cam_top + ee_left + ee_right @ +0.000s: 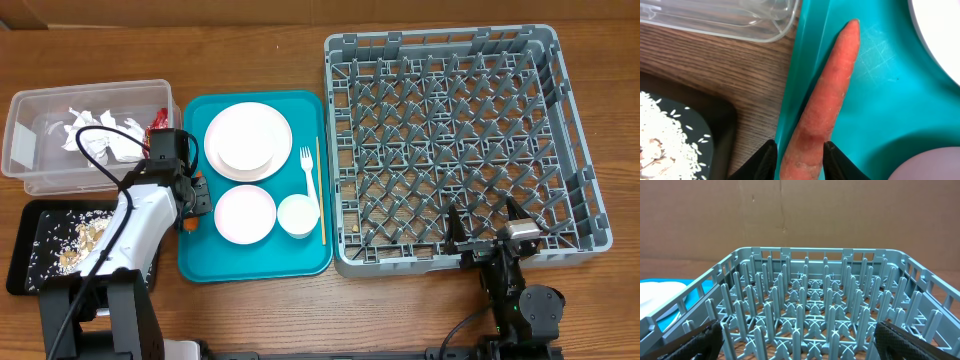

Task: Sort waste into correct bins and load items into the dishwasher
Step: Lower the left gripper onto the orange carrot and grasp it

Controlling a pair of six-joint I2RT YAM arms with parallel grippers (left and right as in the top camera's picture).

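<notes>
My left arm reached over the black tray (25, 240), wrist bent down at the left edge of the teal tray (255, 265). My left pincer (799, 164) was closing around the thick end of the carrot (827, 95), one finger to each side, not yet gripping it. My right arm sat low at the near edge of the rack (580, 150). My right pincer (800, 347) was spread wide, holding nothing and facing across the pegs.

A strip of bare table (740, 85) parted the black tray from the teal one, and rice (662, 135) lay scattered in the black tray. The clear tub (740, 20) stood just beyond, to the left of the carrot's tip. On the teal tray lay a plate (248, 125), a bowl (244, 213), a cup (298, 215), a fork (308, 175) and a stick (320, 190), all clear of my fingers.

The carrot lay along the teal tray's left rim (half on the slope). It was orange and tapering, creased near the thick end, with its tip pointing away from my wrist.
</notes>
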